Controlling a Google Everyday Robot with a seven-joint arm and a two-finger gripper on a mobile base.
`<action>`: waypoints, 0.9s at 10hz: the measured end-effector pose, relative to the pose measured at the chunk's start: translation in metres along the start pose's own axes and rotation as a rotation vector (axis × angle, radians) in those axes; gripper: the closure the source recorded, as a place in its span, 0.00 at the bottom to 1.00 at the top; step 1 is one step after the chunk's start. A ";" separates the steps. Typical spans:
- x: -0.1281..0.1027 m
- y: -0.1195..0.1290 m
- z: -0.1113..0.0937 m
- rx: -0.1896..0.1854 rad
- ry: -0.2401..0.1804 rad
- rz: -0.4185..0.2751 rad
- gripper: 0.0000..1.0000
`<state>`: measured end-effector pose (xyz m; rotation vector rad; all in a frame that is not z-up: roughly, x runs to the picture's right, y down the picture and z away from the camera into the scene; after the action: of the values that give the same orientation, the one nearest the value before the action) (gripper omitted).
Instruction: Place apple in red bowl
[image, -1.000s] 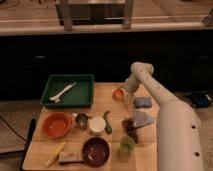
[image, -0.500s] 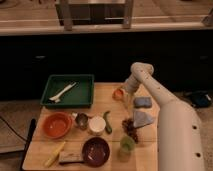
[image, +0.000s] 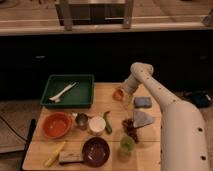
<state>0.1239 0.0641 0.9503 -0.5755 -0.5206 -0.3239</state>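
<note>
The apple (image: 118, 94) is a small orange-red fruit at the far middle of the wooden table (image: 110, 107). My gripper (image: 123, 93) is at the end of the white arm, right at the apple's right side and partly hidden by the wrist. The red bowl (image: 56, 124) sits empty at the table's left, well away from the apple and gripper.
A green tray (image: 70, 91) with a white utensil stands at the back left. A metal cup (image: 82, 120), white cup (image: 97, 125), green pepper (image: 107, 122), grapes (image: 131, 128), blue sponge (image: 143, 102), green cup (image: 126, 145), dark bowl (image: 95, 150) and banana (image: 55, 153) crowd the table.
</note>
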 end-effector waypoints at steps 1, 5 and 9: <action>-0.002 0.000 0.000 0.002 -0.002 -0.006 0.40; -0.007 0.002 0.001 0.007 -0.006 -0.021 0.82; -0.011 0.002 -0.004 0.018 -0.004 -0.037 1.00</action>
<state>0.1169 0.0645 0.9400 -0.5497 -0.5379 -0.3528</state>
